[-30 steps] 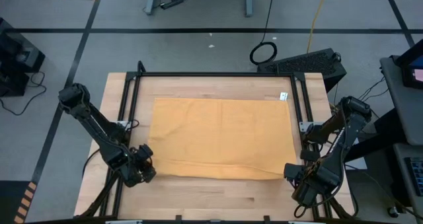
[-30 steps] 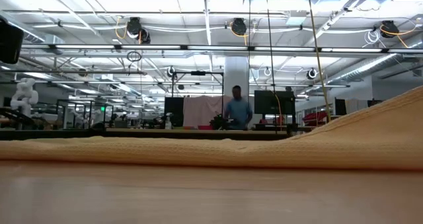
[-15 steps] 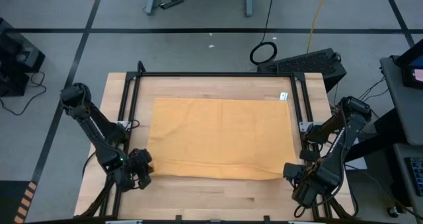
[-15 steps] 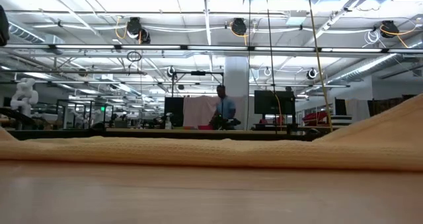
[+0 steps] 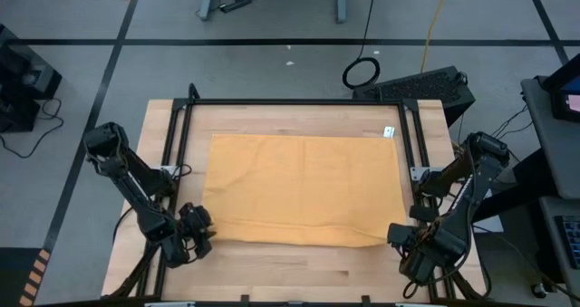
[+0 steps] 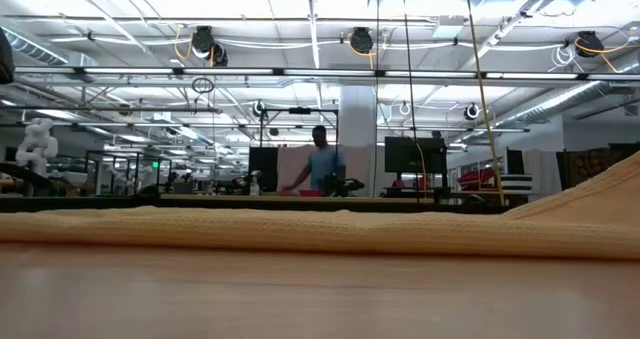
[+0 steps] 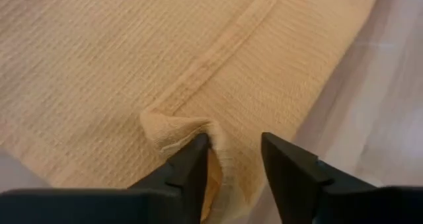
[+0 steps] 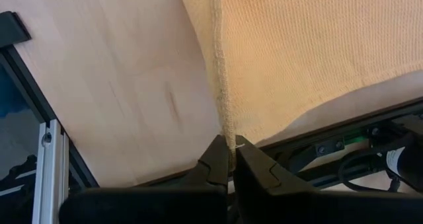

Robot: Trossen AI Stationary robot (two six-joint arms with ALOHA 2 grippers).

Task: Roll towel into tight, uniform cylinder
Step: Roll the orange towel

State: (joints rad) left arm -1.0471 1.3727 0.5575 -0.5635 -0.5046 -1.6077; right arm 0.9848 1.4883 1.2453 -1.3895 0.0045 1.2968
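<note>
We see the towel (image 5: pixel 304 187) flat on the tabletop (image 5: pixel 281 269). Left end effector (image 7: pixel 231 159), at 7 o'clock, straddles its bunched corner, parted; right end effector (image 8: pixel 230 159), at 5 o'clock, pinches its corner.

A pale wooden tabletop (image 5: pixel 299 280) edged by a black metal frame (image 5: pixel 299 101) stands on a grey floor (image 5: pixel 272 67) crossed by dark tape lines. At one o'clock from the tabletop lie a coiled black cable (image 5: pixel 362 72) and a dark case (image 5: pixel 426 83). Level across the table, a large workshop opens out: white ceiling beams (image 6: pixel 300 74), hanging cable reels (image 6: pixel 361 41), a white pillar (image 6: pixel 357 129), and a person (image 6: pixel 320 166) at distant benches.
</note>
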